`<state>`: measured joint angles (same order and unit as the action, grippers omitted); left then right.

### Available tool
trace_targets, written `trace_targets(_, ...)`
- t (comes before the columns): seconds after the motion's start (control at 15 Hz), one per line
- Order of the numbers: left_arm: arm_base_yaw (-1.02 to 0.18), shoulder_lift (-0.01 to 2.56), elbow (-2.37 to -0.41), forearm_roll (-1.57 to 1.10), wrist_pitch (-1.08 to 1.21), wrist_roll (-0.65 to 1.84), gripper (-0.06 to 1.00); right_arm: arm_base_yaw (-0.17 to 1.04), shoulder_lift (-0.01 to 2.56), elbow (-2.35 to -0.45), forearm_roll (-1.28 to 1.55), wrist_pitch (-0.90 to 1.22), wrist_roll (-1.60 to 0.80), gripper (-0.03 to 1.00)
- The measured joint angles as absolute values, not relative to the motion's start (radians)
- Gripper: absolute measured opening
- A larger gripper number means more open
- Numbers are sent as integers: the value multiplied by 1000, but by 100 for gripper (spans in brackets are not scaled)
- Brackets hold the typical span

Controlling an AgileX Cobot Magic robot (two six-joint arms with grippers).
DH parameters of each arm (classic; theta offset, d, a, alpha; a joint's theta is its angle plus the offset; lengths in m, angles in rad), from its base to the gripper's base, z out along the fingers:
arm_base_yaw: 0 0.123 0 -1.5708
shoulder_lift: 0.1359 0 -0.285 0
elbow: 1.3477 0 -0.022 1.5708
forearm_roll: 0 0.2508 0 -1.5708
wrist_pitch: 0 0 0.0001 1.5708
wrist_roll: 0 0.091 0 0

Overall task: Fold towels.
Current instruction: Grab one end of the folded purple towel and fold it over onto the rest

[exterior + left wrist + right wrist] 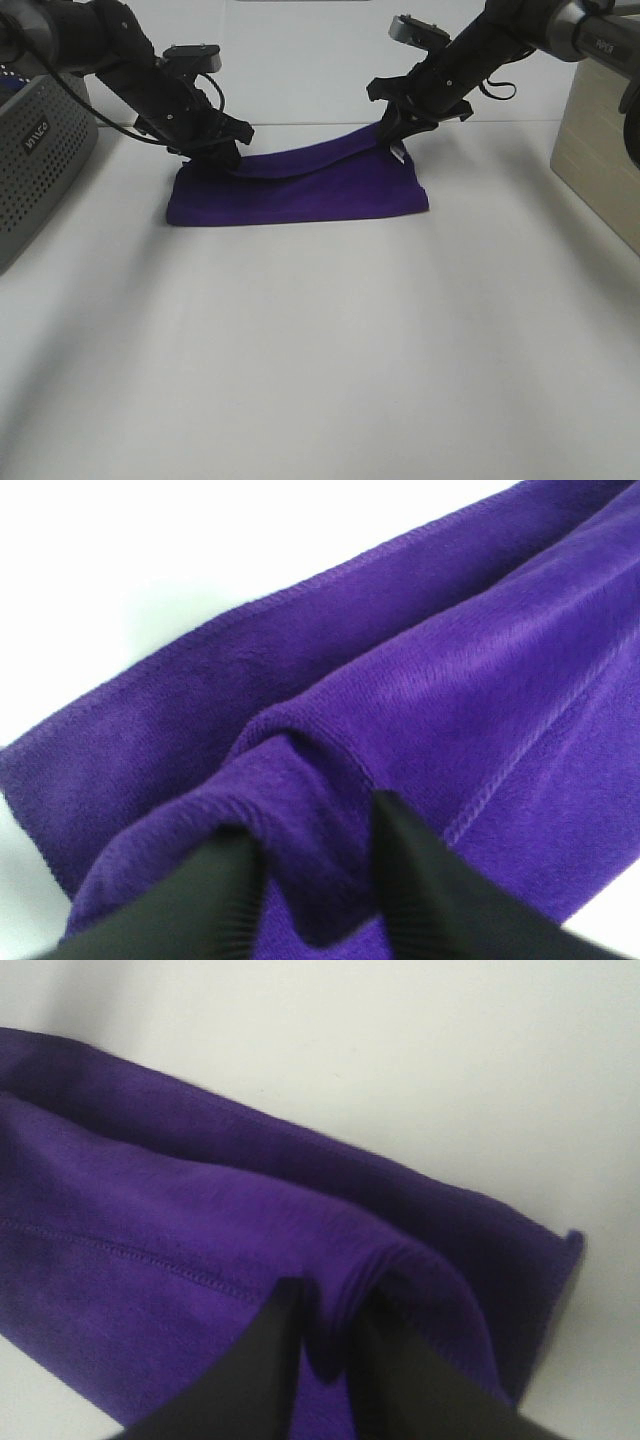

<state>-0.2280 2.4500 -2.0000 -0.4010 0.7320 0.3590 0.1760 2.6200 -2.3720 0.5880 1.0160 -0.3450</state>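
A deep purple towel (300, 195) lies on the white table, folded over into a long strip. My left gripper (218, 158) is shut on the towel's upper layer at its left far corner; the left wrist view shows the cloth (420, 680) pinched between the black fingers (420, 880). My right gripper (398, 132) is shut on the upper layer at the right far corner and holds it a little above the table; the right wrist view shows the cloth (200, 1210) between its fingers (250, 1370). A small white tag (398, 153) hangs below the right gripper.
A grey perforated box (35, 150) stands at the left edge. A beige box (600, 150) stands at the right edge. The white table (320, 350) stretches from the towel to the near edge.
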Motion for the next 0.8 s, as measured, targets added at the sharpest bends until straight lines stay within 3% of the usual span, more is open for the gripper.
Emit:
trace_targets(0.13,-228,2451,-2000,-399,729,359,67,175,2620,-2372,563,1031,-343,53)
trace_targets(0.27,-228,2444,-2018,-382,788,340,79,175,2619,-2374,541,1103,-342,78)
trace_targets(0.53,-216,2428,-2146,-253,1076,208,81,175,2546,-2374,408,1208,-251,86)
trace_targets(0.8,-94,2457,-2158,-388,1126,234,81,173,2449,-2374,311,1212,-135,86)
